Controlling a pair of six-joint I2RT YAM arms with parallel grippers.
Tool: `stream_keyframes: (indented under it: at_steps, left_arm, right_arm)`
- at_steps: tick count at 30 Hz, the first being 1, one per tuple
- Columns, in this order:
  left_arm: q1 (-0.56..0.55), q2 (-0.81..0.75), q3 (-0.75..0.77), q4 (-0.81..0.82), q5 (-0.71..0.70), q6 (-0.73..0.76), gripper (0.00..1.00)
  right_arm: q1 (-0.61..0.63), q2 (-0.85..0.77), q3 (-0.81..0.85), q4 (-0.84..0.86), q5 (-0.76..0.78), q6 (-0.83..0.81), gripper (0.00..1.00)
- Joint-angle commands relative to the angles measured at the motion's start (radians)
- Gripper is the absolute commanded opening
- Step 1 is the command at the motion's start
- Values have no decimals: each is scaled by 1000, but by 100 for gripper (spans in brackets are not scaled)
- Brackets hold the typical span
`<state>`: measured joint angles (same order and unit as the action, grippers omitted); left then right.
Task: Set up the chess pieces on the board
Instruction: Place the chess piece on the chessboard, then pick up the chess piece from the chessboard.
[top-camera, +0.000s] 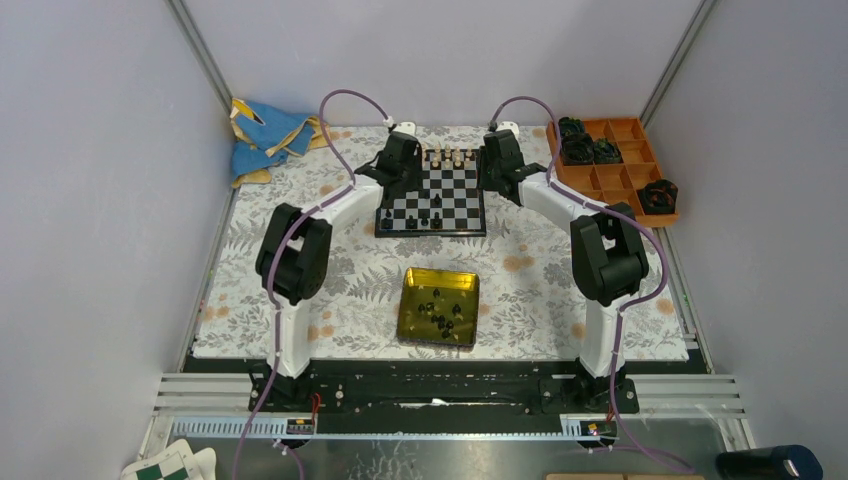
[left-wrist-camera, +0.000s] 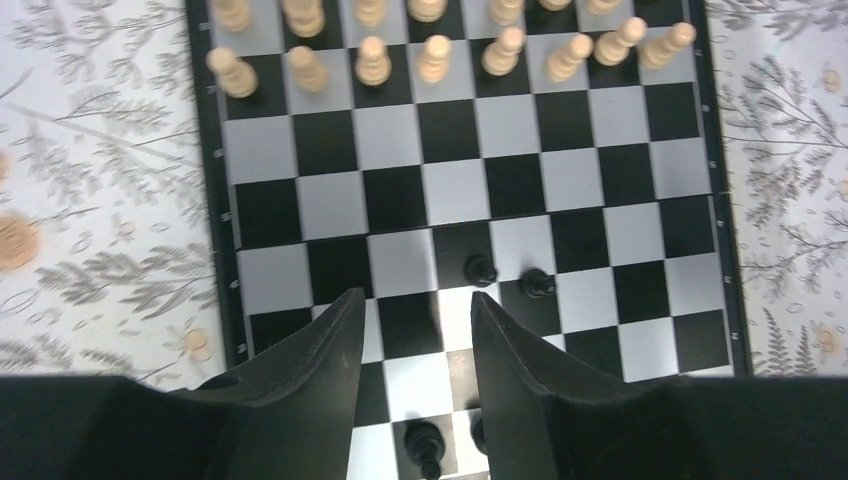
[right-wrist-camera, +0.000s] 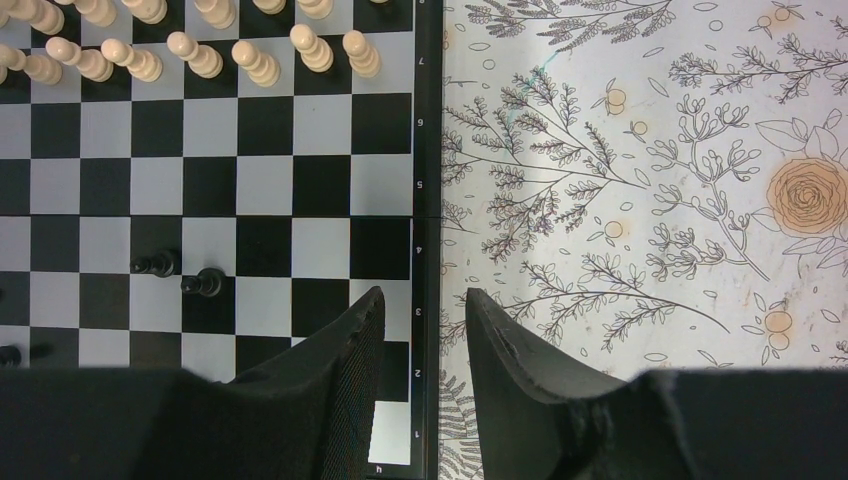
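The board (top-camera: 455, 190) lies at the back centre of the table. Cream chess pieces (top-camera: 450, 156) fill its far rows, and a few black ones (top-camera: 437, 210) stand on its near half. My left gripper (left-wrist-camera: 415, 300) hovers open over the board's left side; one black piece (left-wrist-camera: 425, 440) stands on the board below, between the fingers, untouched. Two more black pieces (left-wrist-camera: 481, 268) stand just ahead of it. My right gripper (right-wrist-camera: 425, 295) is open and empty above the board's right frame (right-wrist-camera: 428, 150). More black pieces (top-camera: 445, 312) lie in the yellow tin (top-camera: 404, 310).
An orange compartment tray (top-camera: 612, 182) with dark round lumps sits at the back right. A blue cloth (top-camera: 262, 135) is bunched at the back left. A green-and-white checkered sheet (top-camera: 165, 465) lies off the table at the near left. A floral mat covers the table.
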<state>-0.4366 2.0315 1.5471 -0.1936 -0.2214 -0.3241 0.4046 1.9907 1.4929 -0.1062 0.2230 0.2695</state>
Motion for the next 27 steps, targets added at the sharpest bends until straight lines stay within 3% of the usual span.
stream_keyframes:
  at_steps: [1,12,27]
  left_arm:
    - [-12,60,70,50,128,43,50]
    - [-26,170,178,43,179,60,50]
    - [-28,222,209,25,130,60,49]
  right_arm:
    - [-6,-41,39,25,31,4,42]
    - [-8,-34,45,26,50,-1,42]
    - [-10,-24,44,28,47,2,42]
